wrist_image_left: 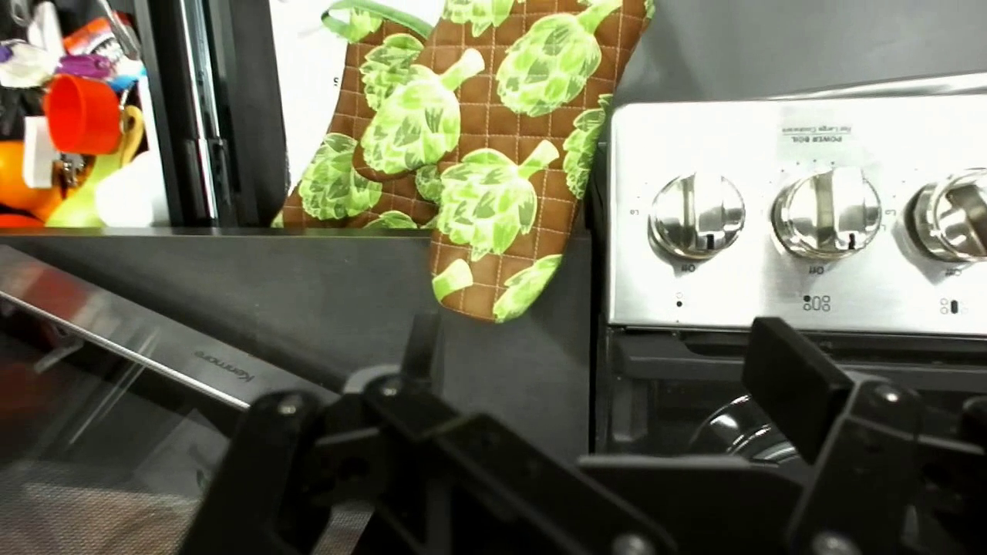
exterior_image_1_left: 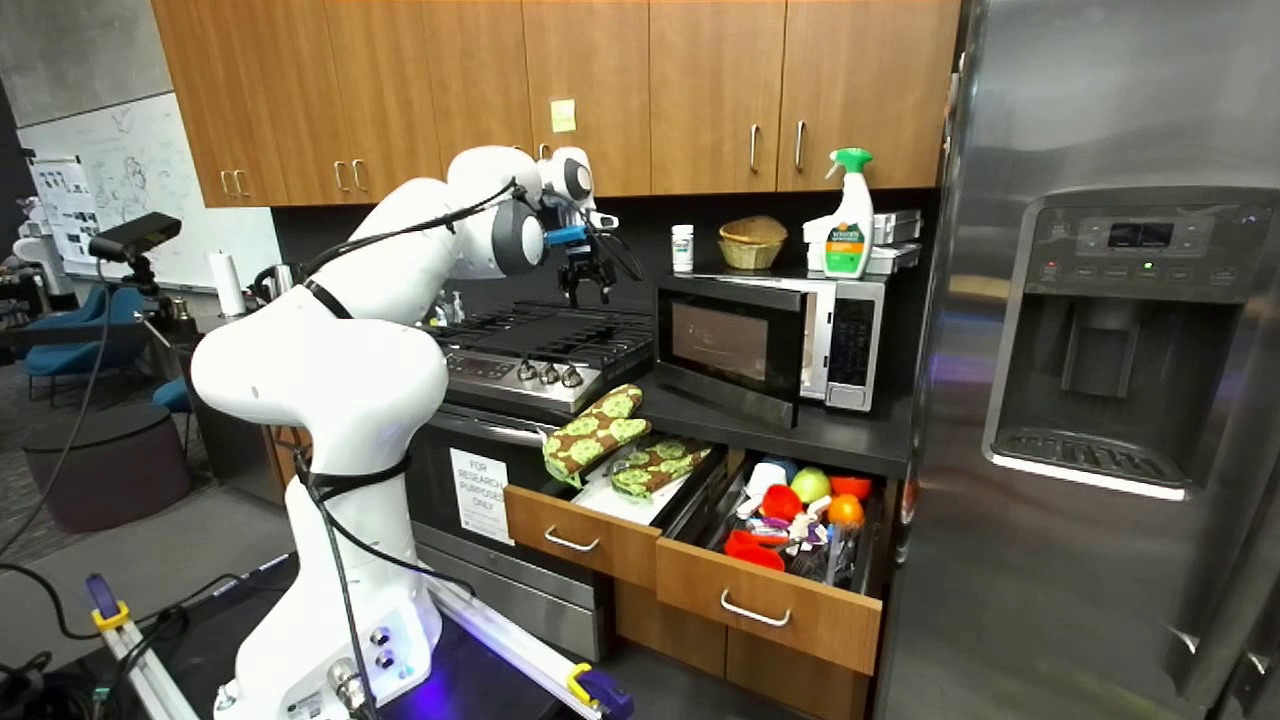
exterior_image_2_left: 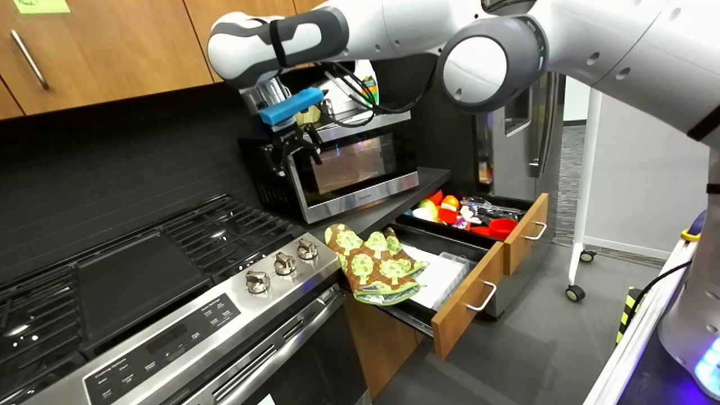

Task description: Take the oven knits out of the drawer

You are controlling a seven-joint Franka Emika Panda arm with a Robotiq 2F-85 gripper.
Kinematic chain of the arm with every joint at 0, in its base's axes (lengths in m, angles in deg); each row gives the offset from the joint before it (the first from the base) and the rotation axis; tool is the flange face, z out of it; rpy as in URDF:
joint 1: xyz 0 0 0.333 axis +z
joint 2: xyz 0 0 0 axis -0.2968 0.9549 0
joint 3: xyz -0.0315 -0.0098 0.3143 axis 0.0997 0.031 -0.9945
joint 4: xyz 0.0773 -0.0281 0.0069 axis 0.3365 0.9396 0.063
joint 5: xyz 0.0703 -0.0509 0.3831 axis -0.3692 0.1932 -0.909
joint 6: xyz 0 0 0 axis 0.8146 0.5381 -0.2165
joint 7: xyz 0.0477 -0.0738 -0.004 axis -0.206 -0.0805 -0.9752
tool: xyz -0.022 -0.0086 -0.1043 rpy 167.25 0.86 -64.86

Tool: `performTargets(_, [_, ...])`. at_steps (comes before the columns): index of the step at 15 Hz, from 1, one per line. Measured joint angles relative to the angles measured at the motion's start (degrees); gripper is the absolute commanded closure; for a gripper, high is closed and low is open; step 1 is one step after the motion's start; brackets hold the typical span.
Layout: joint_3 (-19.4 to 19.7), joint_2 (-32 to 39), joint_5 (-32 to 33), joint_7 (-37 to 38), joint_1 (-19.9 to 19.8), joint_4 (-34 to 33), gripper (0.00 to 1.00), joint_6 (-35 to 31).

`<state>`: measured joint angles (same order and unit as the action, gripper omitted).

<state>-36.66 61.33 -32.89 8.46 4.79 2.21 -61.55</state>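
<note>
Just below centre in an exterior view, we see the upper mitt (exterior_image_1_left: 597,437) slanting across the left edge of the drawer (exterior_image_1_left: 625,552), its tip apparently resting on the counter (wrist_image_left: 347,301), which probably props it out; the lower mitt (exterior_image_1_left: 655,468) lies inside. Low in the wrist view, our gripper (wrist_image_left: 609,366) hangs well apart from both, spread wide and holding nothing, presumably high to leave room for a reach.

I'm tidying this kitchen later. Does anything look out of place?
Yes: the upper oven mitt lies askew, its tip over the counter rather than inside the drawer. The microwave door also stands open, seemingly forgotten.
</note>
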Motion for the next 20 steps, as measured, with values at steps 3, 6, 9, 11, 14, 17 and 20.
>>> performTargets(3, [0.06, -1.64, -0.03, 0.03, -1.09, -0.12, 0.00, 2.79])
performTargets(6, [0.04, -3.58, -0.27, 0.08, -2.42, -0.13, 0.00, 5.24])
performTargets(9, [-0.08, -5.39, -1.37, 0.30, -3.96, -0.08, 0.00, 7.17])
performTargets(11, [-0.17, -6.43, -2.71, 0.56, -5.03, 0.06, 0.00, 8.55])
performTargets(14, [-0.29, -7.88, -5.06, 1.48, -6.53, 0.47, 0.00, 9.94])
performTargets(17, [-0.34, -9.52, -7.18, 2.70, -7.66, 1.71, 0.00, 10.55])
performTargets(20, [-0.34, -11.42, -7.82, 3.33, -8.20, 4.32, 0.00, 11.29])
